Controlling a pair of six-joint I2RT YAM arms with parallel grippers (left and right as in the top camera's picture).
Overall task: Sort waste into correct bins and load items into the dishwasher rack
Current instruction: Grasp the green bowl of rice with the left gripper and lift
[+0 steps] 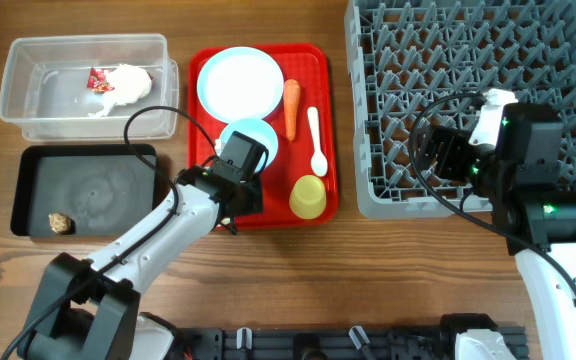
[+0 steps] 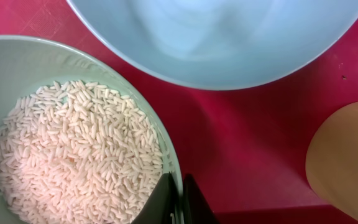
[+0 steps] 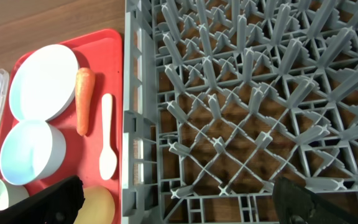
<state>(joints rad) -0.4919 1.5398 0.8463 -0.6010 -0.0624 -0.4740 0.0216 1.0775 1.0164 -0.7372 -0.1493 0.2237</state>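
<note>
Red tray sits mid-table, carrying a pale plate, a carrot, a white spoon, a yellow cup and a blue bowl. At the tray's near left corner is a green bowl, which the overhead view mostly hides under the left arm. The left wrist camera shows it holding a heap of uncooked rice.

The left fingers are pinched on that bowl's rim, one inside and one outside (the rim runs straight down between them). From this camera the blue bowl lies just beyond the green one, and the yellow cup is off to the right on the tray.

Beside the tray on the right stands the grey dishwasher rack. The right fingers are spread wide above the rack's near portion and hold nothing.

Left of the tray, a clear bin holds crumpled white paper and a red wrapper. Just in front of it, a black bin has a small brown lump in its near left corner; what it is cannot be made out.
</note>
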